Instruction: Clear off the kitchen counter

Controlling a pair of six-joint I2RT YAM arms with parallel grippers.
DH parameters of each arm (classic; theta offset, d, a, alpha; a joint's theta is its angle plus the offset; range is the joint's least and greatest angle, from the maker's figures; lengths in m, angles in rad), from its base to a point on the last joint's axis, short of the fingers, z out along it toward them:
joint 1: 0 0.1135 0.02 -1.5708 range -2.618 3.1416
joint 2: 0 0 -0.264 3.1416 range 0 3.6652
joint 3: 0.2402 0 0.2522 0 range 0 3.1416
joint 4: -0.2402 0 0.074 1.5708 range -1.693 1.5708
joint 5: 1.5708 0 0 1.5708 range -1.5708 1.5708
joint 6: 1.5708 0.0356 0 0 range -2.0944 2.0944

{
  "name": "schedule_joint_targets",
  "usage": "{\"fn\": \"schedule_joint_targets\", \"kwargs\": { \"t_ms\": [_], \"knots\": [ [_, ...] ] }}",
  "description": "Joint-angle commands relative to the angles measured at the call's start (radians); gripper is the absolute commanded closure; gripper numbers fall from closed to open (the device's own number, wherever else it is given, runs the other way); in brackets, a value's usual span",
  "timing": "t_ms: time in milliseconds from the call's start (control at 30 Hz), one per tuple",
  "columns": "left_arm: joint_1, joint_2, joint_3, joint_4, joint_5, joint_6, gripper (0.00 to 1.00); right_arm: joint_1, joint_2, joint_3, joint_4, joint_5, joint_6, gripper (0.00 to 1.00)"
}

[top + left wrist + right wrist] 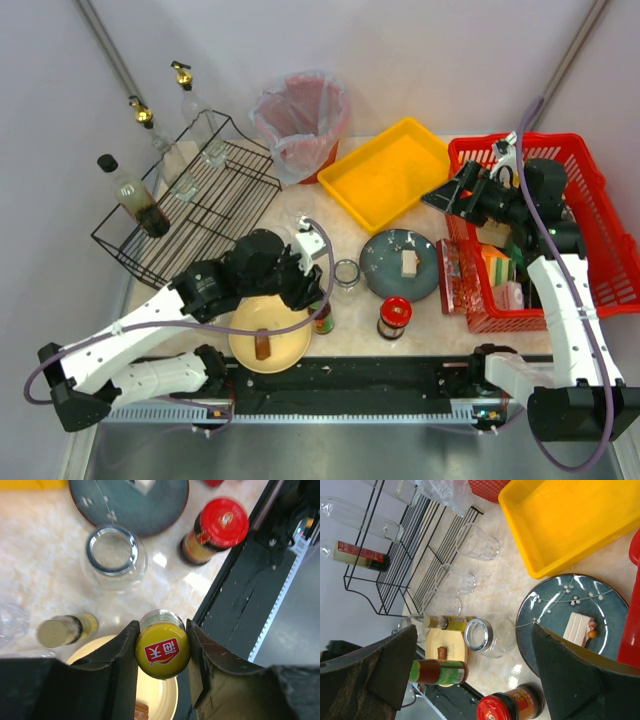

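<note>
The worktop (350, 232) fills the middle of the frame and is crowded. My left fingers (308, 290) are clamped on the yellow cap of a bottle (162, 650) at lower centre. My right fingers (445, 198) hang spread wide and hold nothing, over the basket (600, 250) at right.

I grip only the cap, so I judge the bottle may swing or slip on the lift and drop onto the bowl (268, 345) just beside it. A sideways move could knock the jar (112, 555) or the small bottle (65, 630), both near.

The rack (190, 215) sits upper left and the tray (395, 175) upper centre. The plate (385, 268) and red-lid jar (395, 315) lie between bottle and basket, so a low carry would clip them.
</note>
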Motion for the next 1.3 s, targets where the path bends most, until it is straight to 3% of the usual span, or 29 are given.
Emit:
{"fn": "schedule_joint_targets", "kwargs": {
  "t_ms": [0,267,567,667,900,1100,1267],
  "knots": [
    [-0.003,-0.059,0.194,0.036,-0.053,0.017,1.00,-0.003,-0.009,0.013,0.045,-0.002,-0.004,0.06],
    [-0.003,-0.025,0.408,-0.070,-0.389,0.005,1.00,-0.003,-0.005,0.019,0.044,-0.006,-0.002,0.06],
    [0.046,0.045,0.547,-0.067,-0.763,-0.015,1.00,-0.003,-0.004,0.024,0.045,-0.014,0.003,0.06],
    [0.147,0.061,0.568,-0.056,-0.798,-0.046,1.00,-0.003,-0.004,0.025,0.044,-0.014,0.003,0.06],
    [0.492,0.062,0.573,-0.062,-0.732,-0.156,1.00,-0.003,-0.005,0.028,0.045,-0.012,-0.001,0.06],
    [0.660,0.061,0.575,-0.105,-0.814,-0.170,1.00,-0.003,-0.004,0.027,0.044,-0.006,-0.004,0.06],
    [0.781,0.006,0.470,-0.044,-0.848,-0.164,1.00,-0.003,-0.009,0.025,0.042,0.000,-0.014,0.06]
  ]
}}
